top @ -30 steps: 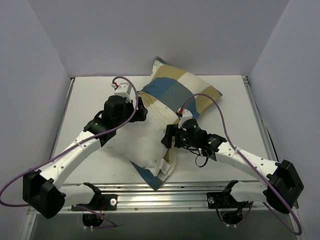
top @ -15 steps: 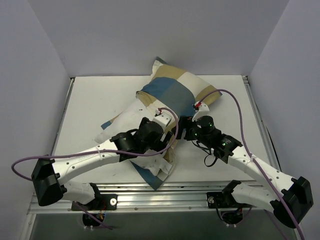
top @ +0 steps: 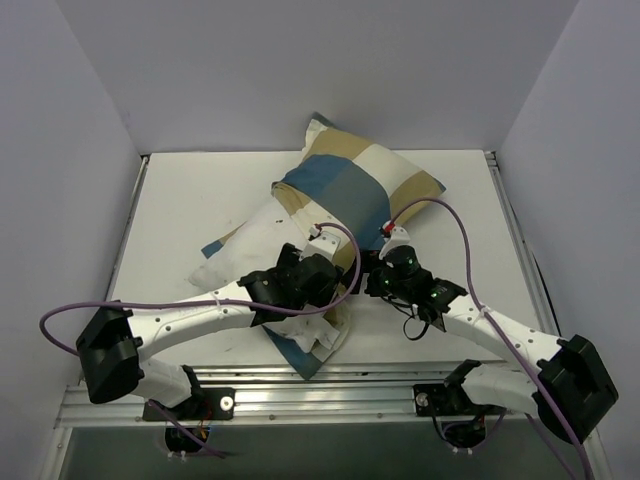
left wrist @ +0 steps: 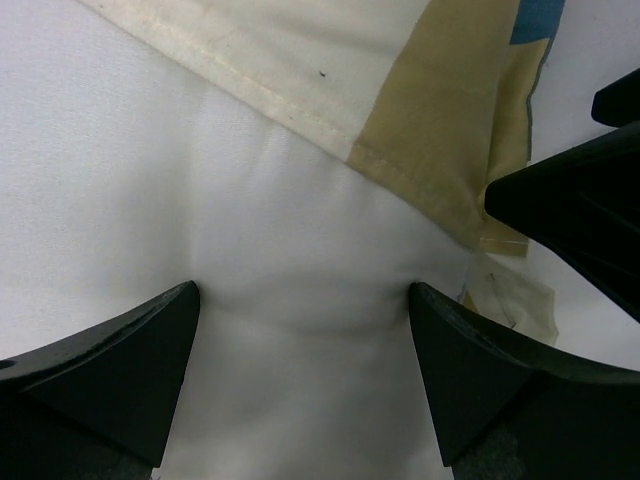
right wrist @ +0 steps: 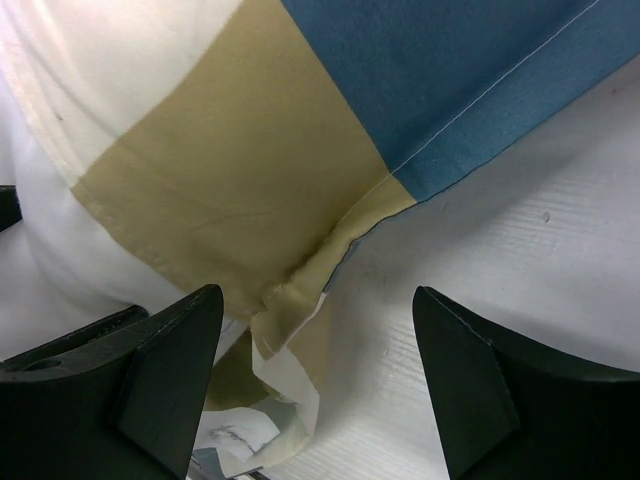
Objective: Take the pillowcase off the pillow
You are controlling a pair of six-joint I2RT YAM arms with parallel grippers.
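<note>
The left gripper (left wrist: 302, 300), jaws spread wide with nothing between them, is set down over the bare white pillow (left wrist: 150, 180), just short of the pillowcase (left wrist: 430, 100) hem that runs slantwise across it. A black finger of the right gripper (left wrist: 570, 210) crowds in from the side, close to that hem.

The right gripper (right wrist: 318, 300) is partly open and has hold of nothing. It hangs over a bunched tan corner of the pillowcase (right wrist: 250, 170), where the cloth meets the white table (right wrist: 520, 280). A small white tag (right wrist: 235, 435) shows below that corner.

From above, the two grippers meet nose to nose at the near right side of the pillow (top: 245, 255). The pillowcase (top: 345, 185) covers the far end and is partly drawn back, and a blue-edged fold lies under the left arm near the table's front.

The left arm bends back sharply at its elbow. The right arm reaches in with its wrist bent. Purple cables (top: 450, 215) loop over both.
</note>
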